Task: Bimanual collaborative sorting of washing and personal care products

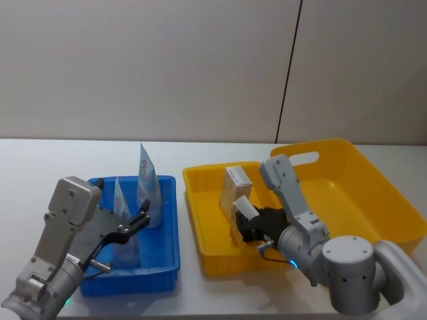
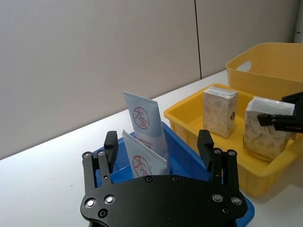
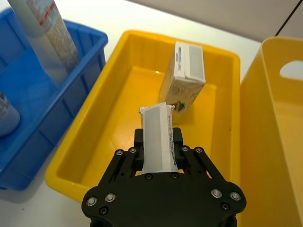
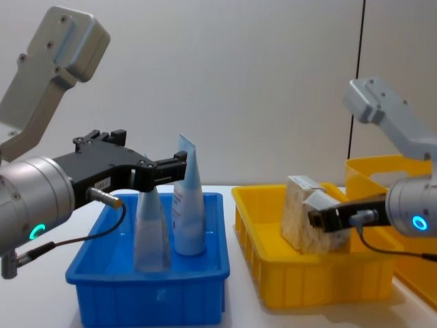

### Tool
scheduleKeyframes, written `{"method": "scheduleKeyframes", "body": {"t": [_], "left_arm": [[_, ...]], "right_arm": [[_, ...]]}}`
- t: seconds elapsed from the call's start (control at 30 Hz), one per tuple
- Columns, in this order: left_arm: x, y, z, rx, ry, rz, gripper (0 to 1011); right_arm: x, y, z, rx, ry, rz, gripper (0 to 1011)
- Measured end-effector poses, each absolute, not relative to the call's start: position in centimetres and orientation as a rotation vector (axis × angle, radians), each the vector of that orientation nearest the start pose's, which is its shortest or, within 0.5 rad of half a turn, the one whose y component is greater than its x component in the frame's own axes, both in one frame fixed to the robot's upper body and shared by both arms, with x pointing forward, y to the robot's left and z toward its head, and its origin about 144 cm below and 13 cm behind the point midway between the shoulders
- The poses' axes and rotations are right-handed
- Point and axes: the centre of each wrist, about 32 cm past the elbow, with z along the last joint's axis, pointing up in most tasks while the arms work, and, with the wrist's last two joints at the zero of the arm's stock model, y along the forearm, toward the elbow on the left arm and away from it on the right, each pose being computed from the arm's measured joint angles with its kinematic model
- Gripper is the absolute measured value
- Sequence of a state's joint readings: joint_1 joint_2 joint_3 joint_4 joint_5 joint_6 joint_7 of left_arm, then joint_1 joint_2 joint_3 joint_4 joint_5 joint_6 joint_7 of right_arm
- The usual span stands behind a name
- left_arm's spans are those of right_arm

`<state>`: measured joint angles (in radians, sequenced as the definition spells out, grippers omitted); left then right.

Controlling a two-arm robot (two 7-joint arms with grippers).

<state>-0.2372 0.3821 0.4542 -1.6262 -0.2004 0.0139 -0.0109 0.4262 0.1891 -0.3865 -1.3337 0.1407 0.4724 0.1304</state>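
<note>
The right hand (image 1: 248,223) clenches a carton (image 3: 155,127) low in the yellow tray (image 3: 85,142) beside a second carton (image 3: 184,80); releasing it upright comes next. The left hand (image 2: 157,139), spread, seems to straddle a tube (image 4: 150,232) in the blue tray (image 4: 150,301).

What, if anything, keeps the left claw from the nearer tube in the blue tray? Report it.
Probably nothing. The left claw is open above the blue tray, with the nearer tube lined up between its fingers. The taller tube stands just behind it, so closing should miss it.
</note>
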Motion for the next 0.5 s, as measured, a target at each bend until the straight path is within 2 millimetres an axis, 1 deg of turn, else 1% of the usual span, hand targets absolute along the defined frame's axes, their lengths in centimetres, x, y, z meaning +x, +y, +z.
{"method": "scheduleKeyframes", "body": {"t": [0.2, 0.5], "left_arm": [[49.2, 19.8, 120.4, 0.061, -0.268, 1.124, 1001], [49.2, 19.8, 120.4, 0.061, -0.268, 1.124, 1001]], "right_arm": [[55.7, -18.2, 121.3, -0.372, 0.08, -1.156, 304], [55.1, -18.5, 123.7, -0.269, 0.033, -1.159, 304]]}}
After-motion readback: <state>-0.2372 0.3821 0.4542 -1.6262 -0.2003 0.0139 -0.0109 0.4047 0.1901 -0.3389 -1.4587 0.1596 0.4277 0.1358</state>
